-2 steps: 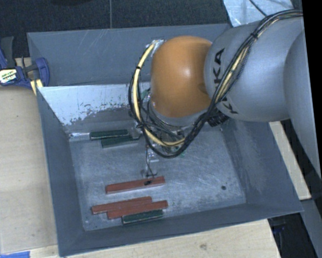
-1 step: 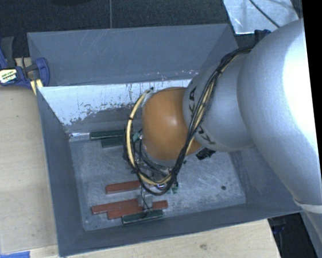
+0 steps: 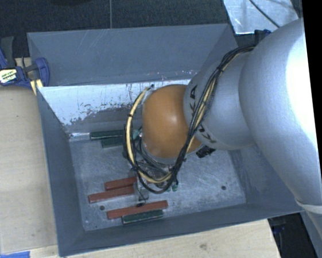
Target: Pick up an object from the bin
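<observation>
- We see the gripper [image 3: 141, 198] low in the grey bin [image 3: 63, 183], close to the near wall; the strip of floor between it and that wall is narrow, and two bars lie on it side by side
- Just on the gripper's near side lies a red-brown bar [image 3: 136, 209], flat and long, running left to right; this is the thing the gripper hangs over; we cannot tell whether the two touch
- A dark green bar [image 3: 142, 217] lies along that bar's near edge, touching it, and sits near the foot of the near wall
- To the gripper's left lie two red-brown strips [image 3: 113, 190], the shorter one set against the far side of the longer one; they are near the gripper but apart from it; beyond them the floor runs bare to the left wall
- On the gripper's far side, by the back wall, lie two dark green bars [image 3: 107, 137], well apart from it
- To the gripper's right the floor is bare up to the right wall; the arm overhangs that room
- The arm [image 3: 262, 102] comes in over the right rim and bends downward; its orange cover [image 3: 163, 122] sits above the gripper, with cables [image 3: 131, 129] looped round it
- We cannot tell whether the gripper is open or closed; wrist and cables hide most of it
</observation>
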Controlling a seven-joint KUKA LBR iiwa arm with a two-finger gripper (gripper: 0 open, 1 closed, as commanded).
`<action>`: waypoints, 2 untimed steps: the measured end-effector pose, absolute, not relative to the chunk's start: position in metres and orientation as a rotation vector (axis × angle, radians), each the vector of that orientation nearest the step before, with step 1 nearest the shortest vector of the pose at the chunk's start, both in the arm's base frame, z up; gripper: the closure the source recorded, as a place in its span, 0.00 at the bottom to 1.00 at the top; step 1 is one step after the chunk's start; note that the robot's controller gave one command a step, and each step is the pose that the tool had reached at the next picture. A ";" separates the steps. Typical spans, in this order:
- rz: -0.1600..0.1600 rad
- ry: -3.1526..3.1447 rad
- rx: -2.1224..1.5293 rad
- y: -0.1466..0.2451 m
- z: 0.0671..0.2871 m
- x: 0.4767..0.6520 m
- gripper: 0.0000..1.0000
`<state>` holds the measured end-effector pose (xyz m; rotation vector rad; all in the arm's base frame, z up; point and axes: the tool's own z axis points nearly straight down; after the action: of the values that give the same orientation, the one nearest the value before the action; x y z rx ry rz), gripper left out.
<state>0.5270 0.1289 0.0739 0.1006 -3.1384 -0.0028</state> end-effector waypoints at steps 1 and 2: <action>-0.004 -3.105 0.552 0.196 0.275 0.527 1.00; -0.002 -3.097 0.547 0.194 0.271 0.526 0.00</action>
<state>0.5255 0.1943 0.2712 0.5468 -3.0974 -0.0016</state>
